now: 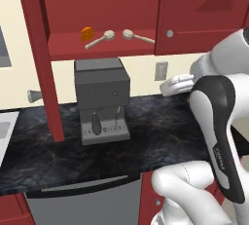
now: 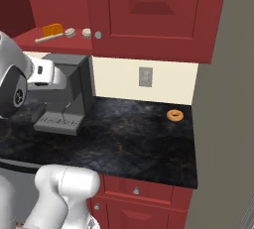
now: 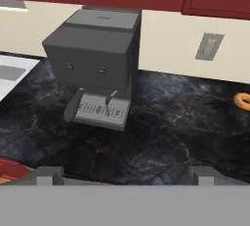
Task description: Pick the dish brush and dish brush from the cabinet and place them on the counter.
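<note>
The two dish brushes lie on the red inner shelf of the open cabinet, heads toward each other and a little apart: the left brush with its handle running down to the left, the right brush with its handle running off to the right. An orange block stands just beside the left brush, on its left. The left cabinet door hangs open, edge-on to the left base view; the right door is shut, with a round silver knob.

Below the shelf a grey coffee machine stands on the black counter against the cream wall, which carries a wall outlet. Red base cabinets run under the counter.

The gripper hangs high out in front of the coffee machine and the counter, at about shelf height. Its jaws are spread wide and hold nothing; the dark fingertips stand far apart at the bottom of the hand view.

The right base view shows an orange ring lying on the counter near its right end, beside a tall grey wall; the hand view catches the ring at its right edge. The left base view shows a pale sink edge at the far left.
</note>
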Controlling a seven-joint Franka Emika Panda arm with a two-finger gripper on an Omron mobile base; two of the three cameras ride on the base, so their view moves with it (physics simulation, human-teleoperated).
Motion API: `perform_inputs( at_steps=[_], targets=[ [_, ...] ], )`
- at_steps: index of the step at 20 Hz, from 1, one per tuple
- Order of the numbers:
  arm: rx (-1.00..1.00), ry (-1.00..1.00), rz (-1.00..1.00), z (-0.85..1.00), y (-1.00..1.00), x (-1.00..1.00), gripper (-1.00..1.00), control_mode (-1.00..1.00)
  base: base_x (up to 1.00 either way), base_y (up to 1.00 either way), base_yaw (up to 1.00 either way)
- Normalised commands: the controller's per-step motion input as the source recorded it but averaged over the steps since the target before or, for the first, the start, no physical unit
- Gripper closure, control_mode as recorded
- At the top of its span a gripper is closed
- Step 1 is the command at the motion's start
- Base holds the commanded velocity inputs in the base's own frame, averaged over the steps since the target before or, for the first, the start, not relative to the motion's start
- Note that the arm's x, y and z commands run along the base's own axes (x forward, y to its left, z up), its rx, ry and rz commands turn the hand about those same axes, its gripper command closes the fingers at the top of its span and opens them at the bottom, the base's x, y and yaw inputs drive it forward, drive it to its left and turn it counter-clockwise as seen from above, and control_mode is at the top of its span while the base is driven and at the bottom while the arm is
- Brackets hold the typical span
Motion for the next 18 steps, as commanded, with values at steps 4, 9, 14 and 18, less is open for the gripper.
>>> perform_inputs(
  at_steps=[4,9,14,18],
  targets=[
    [-0.02,-0.23,0.10,0.16,-0.26,0.21,-1.00,-1.00,0.00,0.00,0.00],
    [-0.07,-0.02,-0.04,0.43,-0.01,0.33,-1.00,-1.00,0.00,0.00,0.00],
    [-0.04,0.15,-0.21,0.29,-0.15,0.36,-1.00,-1.00,0.00,0.00,0.00],
    [0.00,0.18,-0.25,0.02,-0.26,0.28,-1.00,-1.00,0.00,0.00,0.00]
  ],
)
